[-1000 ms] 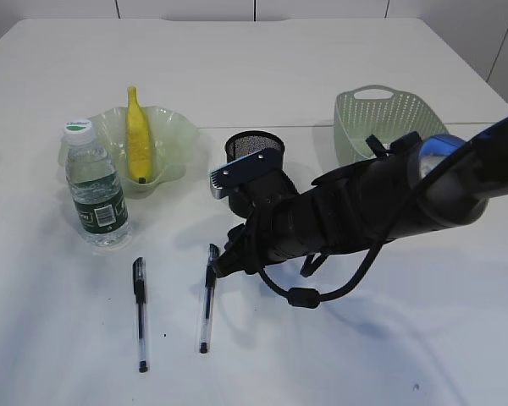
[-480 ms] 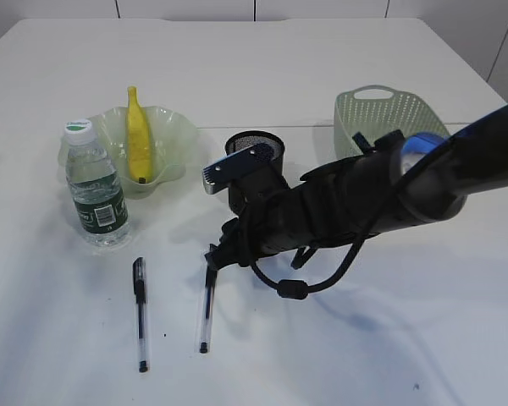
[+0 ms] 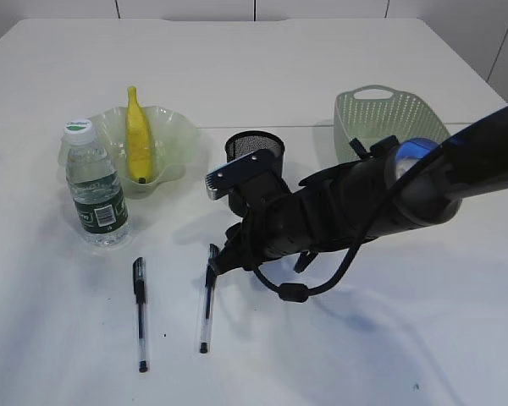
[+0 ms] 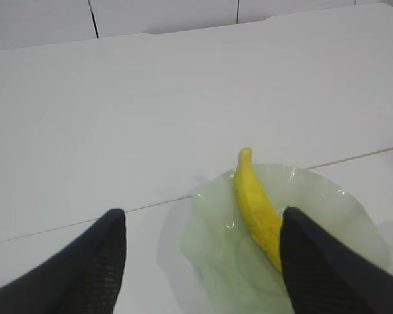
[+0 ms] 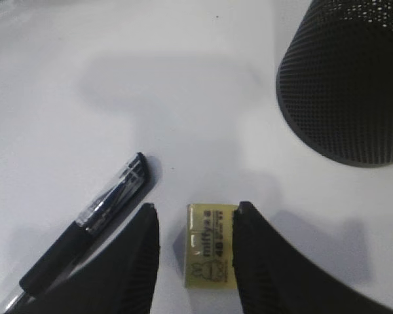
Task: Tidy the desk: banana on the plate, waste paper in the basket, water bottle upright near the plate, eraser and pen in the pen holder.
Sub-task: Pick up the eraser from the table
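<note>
Right gripper [image 5: 193, 252] is low over the tabletop [image 3: 339, 59], its fingers [image 5: 141, 255] part-spread and straddling the eraser [image 5: 208, 252]. One finger looks to be touching the eraser's side, the other sits a little off it, so it's bracketed, and I can't say it's lifted or firmly pinched yet. The pen [image 5: 85, 229] lies just beside that gripper, and here's the risk: if the fingers close off-centre, the small block could pop sideways or twist out, and a sweep could nudge the pen and roll it. The pen holder [image 5: 347, 78] stands close, toward the far edge, so a hasty lift might clip its rim. A second pen [image 3: 140, 313] waits nearer the left edge. Left gripper [image 4: 203, 261] hangs spread wide and empty off to the left of the plate [image 3: 182, 135], where the banana [image 3: 137, 139] lies. The water bottle [image 3: 95, 186] stands upright beside the plate. The basket [image 3: 389, 118] sits toward the far right corner; the waste paper I can't see from here.
</note>
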